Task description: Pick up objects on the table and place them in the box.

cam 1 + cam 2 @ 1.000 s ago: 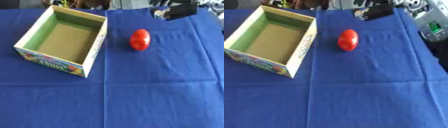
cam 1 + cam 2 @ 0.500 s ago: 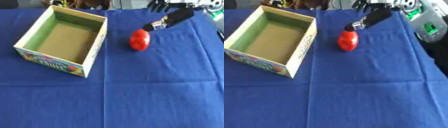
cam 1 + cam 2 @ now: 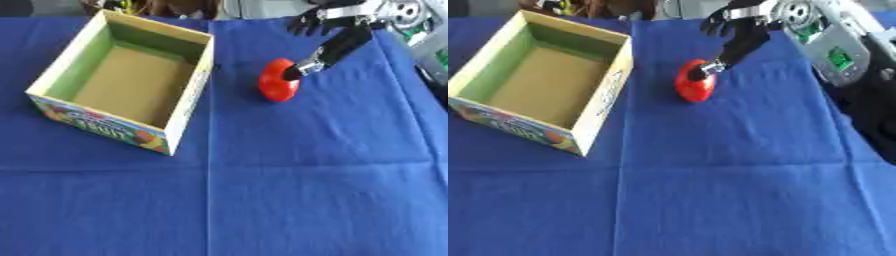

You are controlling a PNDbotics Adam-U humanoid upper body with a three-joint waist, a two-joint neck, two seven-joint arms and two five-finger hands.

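The red fruit lies on the blue cloth, just right of the box & apart from it. The box is seen open-topped w/ nothing inside. The right hand is reached in from the upper right; the thumb is hovering above the fruit's top right side, the other fingers are spread above & behind it. Nothing is held: hand wide, not closed on anything. The left hand is not seen in either view.

Step in hand, as judged: getting a grasp on the fruit. To be done well, the palm should be brought lower & centred over the fruit so fingers & thumb are set on opposite sides before closing. A one-sided poke is to be avoided, since a rounded thing prob. rolls on cloth, poss. toward the box wall. Once enclosed, it should be lifted clear of the box rim, then carried left & released over the middle.
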